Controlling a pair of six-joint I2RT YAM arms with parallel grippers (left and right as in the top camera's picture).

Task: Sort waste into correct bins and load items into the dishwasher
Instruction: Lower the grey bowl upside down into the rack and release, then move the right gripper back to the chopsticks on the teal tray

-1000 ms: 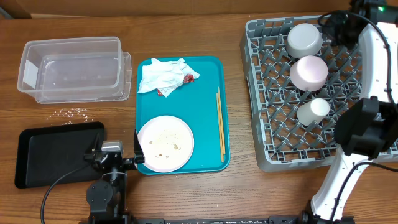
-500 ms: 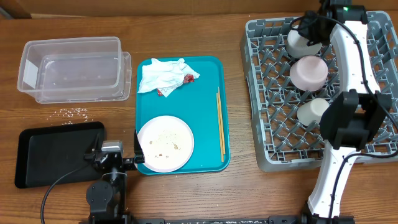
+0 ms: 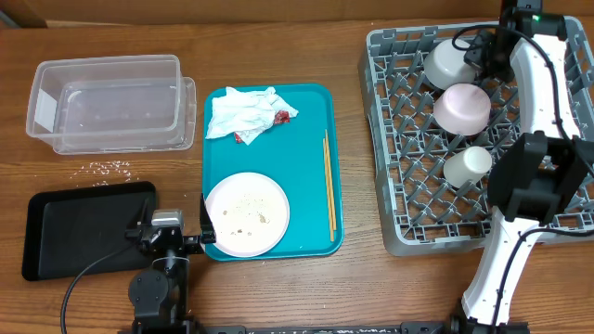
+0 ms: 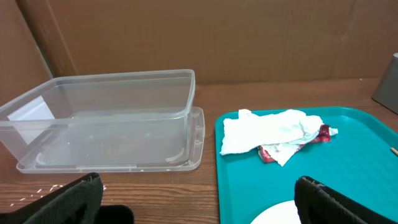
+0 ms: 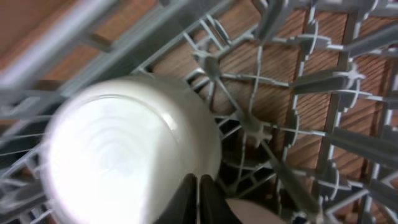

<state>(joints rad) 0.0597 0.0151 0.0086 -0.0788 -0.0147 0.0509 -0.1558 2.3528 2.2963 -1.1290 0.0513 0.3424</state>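
While left pincer (image 4: pixel 199 196) idles wide open, right pincer (image 5: pixel 198 198) sits nearly closed at white bowl (image 3: pixel 449 61) rim in rack (image 3: pixel 408 139), grip unclear; next likely release, fetch plate (image 3: pixel 246 213).

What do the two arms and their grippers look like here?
The right arm has white links joined by black joint housings, a black cable looped along it, and a green light near its wrist. The left arm is black, with a silver block and a black lead trailing off. The left fingers and right fingers are dark.

2 bowls (image 3: pixel 462 107) + cup (image 3: pixel 467 165) in rack (image 3: pixel 399 186), plate (image 3: pixel 246 214), chopstix (image 3: pixel 328 181), napkin (image 3: pixel 239 111) on tray (image 3: pixel 306 102)
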